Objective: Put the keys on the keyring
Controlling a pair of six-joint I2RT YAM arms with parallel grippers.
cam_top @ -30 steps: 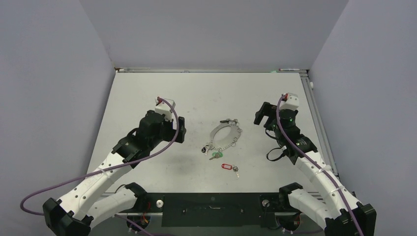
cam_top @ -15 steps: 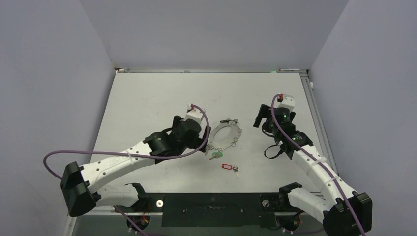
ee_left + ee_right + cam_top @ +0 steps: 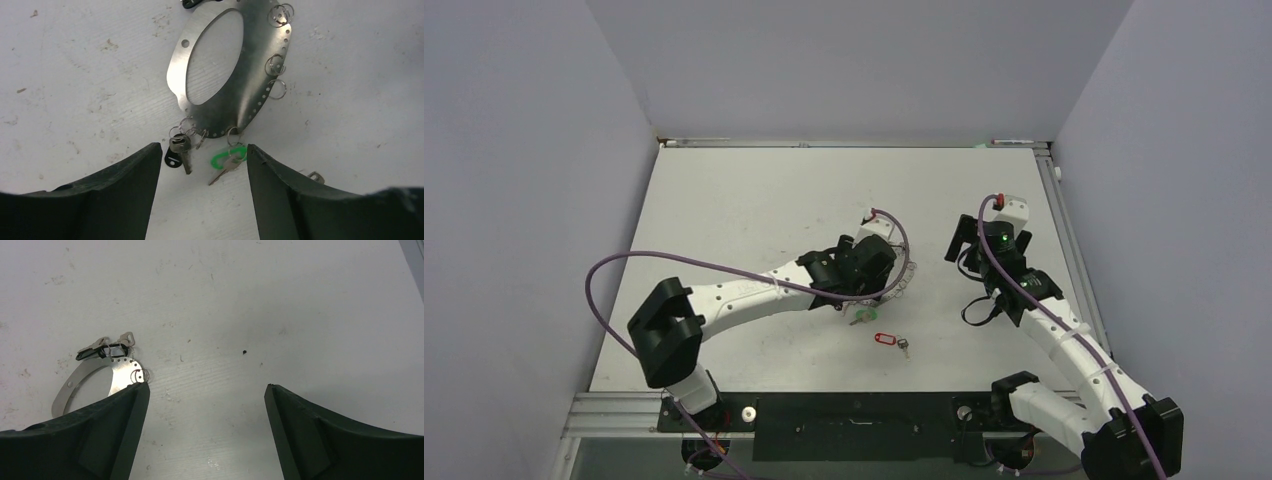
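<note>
From above, the left arm covers most of the keyring, leaving its right rim.

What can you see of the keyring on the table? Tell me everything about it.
The keyring is a flat, silvery metal oval with a large oval hole and a row of small holes along one side. Small wire rings hang from some holes. It lies flat on the white table. A green-tagged key and a black-headed key are linked to one end; what look like two more keys sit at the other.
</note>
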